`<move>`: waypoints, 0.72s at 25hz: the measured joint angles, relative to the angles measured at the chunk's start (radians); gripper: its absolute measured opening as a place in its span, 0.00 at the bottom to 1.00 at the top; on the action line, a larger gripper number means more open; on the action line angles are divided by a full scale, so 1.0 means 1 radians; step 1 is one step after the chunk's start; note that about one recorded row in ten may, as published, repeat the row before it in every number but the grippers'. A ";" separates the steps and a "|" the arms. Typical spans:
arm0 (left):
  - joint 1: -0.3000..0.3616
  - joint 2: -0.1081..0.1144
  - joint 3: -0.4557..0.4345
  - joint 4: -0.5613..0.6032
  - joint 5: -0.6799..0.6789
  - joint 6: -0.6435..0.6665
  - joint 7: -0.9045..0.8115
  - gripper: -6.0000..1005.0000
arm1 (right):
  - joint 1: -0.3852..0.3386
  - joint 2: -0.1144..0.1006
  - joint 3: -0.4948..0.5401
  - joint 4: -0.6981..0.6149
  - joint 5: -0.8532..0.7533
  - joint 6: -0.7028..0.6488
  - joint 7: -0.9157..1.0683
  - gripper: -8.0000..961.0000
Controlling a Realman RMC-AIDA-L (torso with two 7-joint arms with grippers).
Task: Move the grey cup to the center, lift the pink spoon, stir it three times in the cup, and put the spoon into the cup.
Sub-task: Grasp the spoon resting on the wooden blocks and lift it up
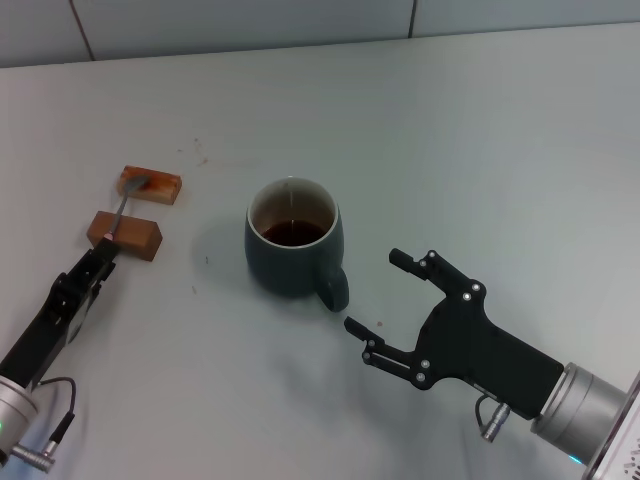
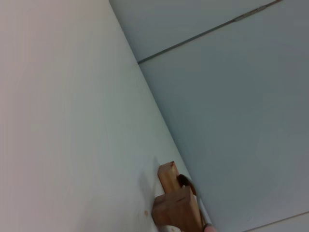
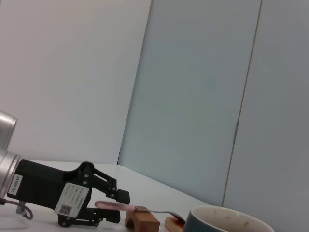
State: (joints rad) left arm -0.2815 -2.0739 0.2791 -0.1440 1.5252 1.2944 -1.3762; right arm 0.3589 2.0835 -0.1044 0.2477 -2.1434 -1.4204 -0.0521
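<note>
Closest in, the black right gripper [image 1: 372, 292] low over the pale grey tabletop [image 1: 480, 130], fingers spread wide, nothing between them. Just off the tips of those fingers, the loop handle of the rounded dark grey-teal ceramic cup [image 1: 294, 250], handle turned toward the open jaws but not touching either one. Cream-white inside, dark brown liquid partway up, cup upright near the middle of the table. Rim of it showing too at the edge of the right wrist view [image 3: 227, 220].

Over on the other side, the black left gripper [image 1: 104, 256] lying low and slanted, its fingertips right at the pale pink handle end of the slim pink spoon [image 1: 124, 212]. In the right wrist view the two left fingers [image 3: 120, 195] sit one above and one below the pink handle [image 3: 113, 206], parted with a gap showing, so open around it, not clearly clamped.

Just beyond those fingertips, the nearer brown rectangular wooden block [image 1: 125, 234], the spoon's handle resting across it. Farther on, the second brown wooden block [image 1: 151, 185], carrying the silver bowl of the spoon. Both blocks close up in the left wrist view [image 2: 176, 208], one behind the other. Beyond that, the table's far edge and grey wall panels [image 1: 250, 20].
</note>
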 joint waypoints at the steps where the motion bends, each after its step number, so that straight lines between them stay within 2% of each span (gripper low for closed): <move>1: 0.000 0.000 0.000 -0.001 0.000 -0.002 0.000 0.36 | 0.000 0.000 0.000 0.000 0.000 0.000 0.000 0.87; 15: -0.003 0.000 -0.006 -0.010 -0.004 -0.009 -0.001 0.33 | -0.005 0.000 0.000 -0.004 0.000 0.000 -0.001 0.87; 18: -0.003 0.000 -0.012 -0.011 -0.004 -0.012 -0.001 0.27 | -0.006 0.000 0.000 -0.004 0.000 0.000 -0.002 0.87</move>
State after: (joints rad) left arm -0.2845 -2.0739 0.2674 -0.1551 1.5215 1.2819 -1.3769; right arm 0.3532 2.0831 -0.1043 0.2439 -2.1431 -1.4204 -0.0537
